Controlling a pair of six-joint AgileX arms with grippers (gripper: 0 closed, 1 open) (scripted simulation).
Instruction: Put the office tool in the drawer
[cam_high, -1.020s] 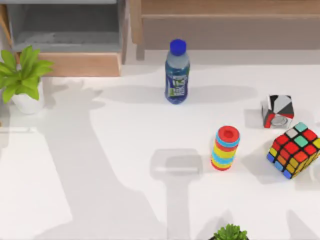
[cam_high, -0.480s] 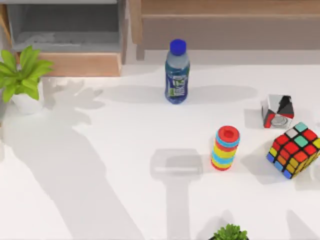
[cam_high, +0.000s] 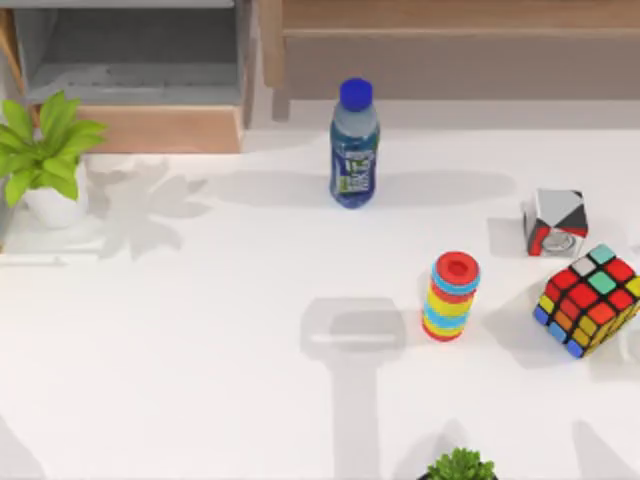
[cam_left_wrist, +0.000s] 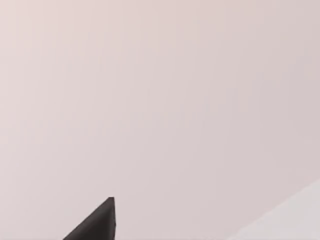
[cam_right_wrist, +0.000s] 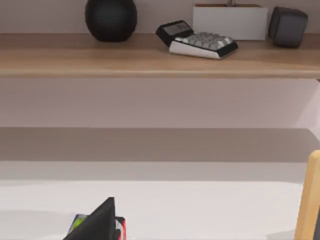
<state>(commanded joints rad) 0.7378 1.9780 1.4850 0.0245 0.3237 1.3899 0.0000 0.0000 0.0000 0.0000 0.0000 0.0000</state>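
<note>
Both arms look parked off the bench (cam_high: 200, 400). Our left claw (cam_left_wrist: 95, 226) faces a blank pale wall. Our right claw (cam_right_wrist: 97, 222) looks over the bench toward the long wooden shelf (cam_right_wrist: 150, 55) at the far side. We cannot tell how either claw stands, and neither is seen carrying anything.

The drawer (cam_high: 165, 128) sits open at the far left, its tan front toward us, just beside the potted plant (cam_high: 45, 145). A pale strip on its grey floor, close behind the front panel, is probably the office tool (cam_high: 130, 85), though we cannot be sure.

The bottle (cam_high: 354, 145), ring stack (cam_high: 451, 296) and two cubes stand untouched on the right. We judge the placing done. What remains is confirming the tool lies flat inside, then perhaps pushing the drawer shut.
</note>
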